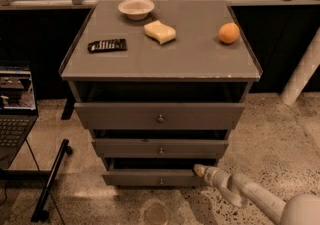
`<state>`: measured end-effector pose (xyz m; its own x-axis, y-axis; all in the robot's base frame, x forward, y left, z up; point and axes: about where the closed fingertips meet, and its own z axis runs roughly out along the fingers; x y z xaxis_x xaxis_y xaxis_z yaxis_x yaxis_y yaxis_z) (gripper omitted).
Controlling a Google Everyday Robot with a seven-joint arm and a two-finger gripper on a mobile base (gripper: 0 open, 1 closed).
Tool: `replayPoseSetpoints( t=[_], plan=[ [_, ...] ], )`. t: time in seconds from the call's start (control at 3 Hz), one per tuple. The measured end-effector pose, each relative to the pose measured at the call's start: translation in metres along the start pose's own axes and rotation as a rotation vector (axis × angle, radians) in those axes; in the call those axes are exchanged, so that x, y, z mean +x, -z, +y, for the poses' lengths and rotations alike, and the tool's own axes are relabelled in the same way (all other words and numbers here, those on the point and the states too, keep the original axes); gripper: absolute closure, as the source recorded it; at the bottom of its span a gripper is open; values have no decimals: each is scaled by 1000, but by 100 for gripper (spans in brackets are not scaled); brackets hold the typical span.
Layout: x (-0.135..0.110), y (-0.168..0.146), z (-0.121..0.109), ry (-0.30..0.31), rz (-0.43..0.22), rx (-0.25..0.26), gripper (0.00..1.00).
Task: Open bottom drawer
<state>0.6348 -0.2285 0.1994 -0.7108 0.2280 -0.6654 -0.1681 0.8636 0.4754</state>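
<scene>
The bottom drawer (145,177) is the slimmest grey front of three, low on the cabinet, with a tiny round knob (161,181) at its centre. It stands pulled out a little, a dark gap showing above its front. My gripper (198,170) comes in from the lower right on a white arm and rests against the top right corner of that drawer front. The middle drawer (160,148) and the top drawer (159,115) above it also stick out slightly.
The cabinet top (190,54) carries a white bowl (136,8), a yellow sponge (160,32), an orange (229,33) and a black remote (107,45). An open laptop (15,104) sits at left, a black stand leg (50,179) beside it, a white post (302,71) at right.
</scene>
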Motion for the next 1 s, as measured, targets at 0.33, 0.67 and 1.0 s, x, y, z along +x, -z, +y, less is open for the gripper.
replayPoseSetpoints(
  t=[0.33, 0.67, 1.0],
  plan=[
    [1, -4, 4, 8, 16, -1, 100],
    [15, -5, 13, -2, 89, -25, 100],
    [21, 0, 11, -16, 115, -24, 100]
  ],
)
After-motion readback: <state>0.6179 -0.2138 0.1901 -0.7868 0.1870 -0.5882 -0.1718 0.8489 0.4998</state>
